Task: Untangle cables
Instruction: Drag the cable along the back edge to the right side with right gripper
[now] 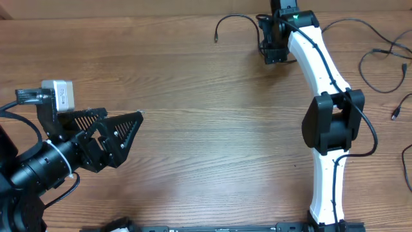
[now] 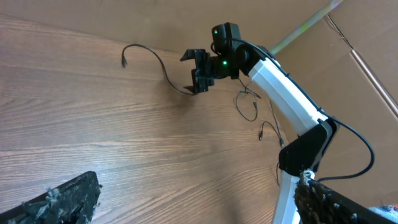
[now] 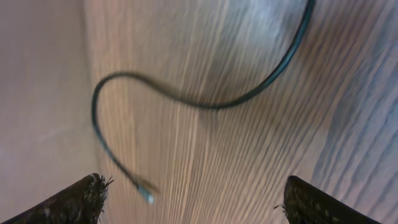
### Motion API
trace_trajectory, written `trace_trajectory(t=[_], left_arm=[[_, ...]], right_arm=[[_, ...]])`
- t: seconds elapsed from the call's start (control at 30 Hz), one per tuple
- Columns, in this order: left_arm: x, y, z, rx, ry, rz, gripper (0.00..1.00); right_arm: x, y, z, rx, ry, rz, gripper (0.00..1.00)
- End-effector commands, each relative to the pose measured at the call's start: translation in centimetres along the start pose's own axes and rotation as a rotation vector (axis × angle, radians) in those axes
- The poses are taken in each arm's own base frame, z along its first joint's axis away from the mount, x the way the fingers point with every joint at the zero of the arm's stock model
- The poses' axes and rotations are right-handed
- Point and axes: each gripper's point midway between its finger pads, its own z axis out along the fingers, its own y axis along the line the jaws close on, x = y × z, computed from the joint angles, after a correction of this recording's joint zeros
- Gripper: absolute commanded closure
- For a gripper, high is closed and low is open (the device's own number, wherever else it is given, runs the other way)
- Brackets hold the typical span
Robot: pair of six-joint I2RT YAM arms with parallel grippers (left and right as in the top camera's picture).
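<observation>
One thin black cable lies at the far edge of the table, its small plug end pointing toward the near side. My right gripper hovers over this cable's other stretch with its jaws open. In the right wrist view the cable curves across the wood, its silvery plug lying near the left finger, with nothing gripped between the fingers. More thin black cables lie spread at the far right. My left gripper stands open and empty at the near left, far from all the cables.
The right arm's white links stretch from the near edge up to the far side. Loose cable ends lie near the right edge of the table. A cardboard wall stands behind the table.
</observation>
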Motion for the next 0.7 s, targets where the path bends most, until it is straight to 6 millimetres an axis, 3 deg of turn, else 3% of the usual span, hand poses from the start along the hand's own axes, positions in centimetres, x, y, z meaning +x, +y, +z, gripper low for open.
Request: trace_trajectory(t=[0.0, 0.23, 0.43, 0.57, 0.67], left_arm=[[-0.3, 0.2, -0.2, -0.021, -0.011, 0.029, 0.00], [-0.3, 0.6, -0.2, -0.043, -0.012, 0.029, 0.00], [-0.3, 0.6, -0.2, -0.043, -0.011, 0.027, 0.00], [-0.3, 0.6, -0.1, -0.043, -0.010, 0.027, 0.00], [-0.3, 0.6, -0.1, -0.043, -0.008, 0.024, 0.00]], right_arm=[[-1.2, -1.2, 2.0, 0.045, -0.035, 0.067, 0.10], [-1.3, -2.4, 4.4, 0.085, -0.043, 0.066, 0.04], [-1.5, -3.9, 6.4, 0.129, -0.048, 0.067, 0.04], [-1.9, -4.0, 7.3, 0.128, -0.074, 0.066, 0.37], [-2.8, -3.7, 7.3, 0.114, -0.120, 0.065, 0.37]])
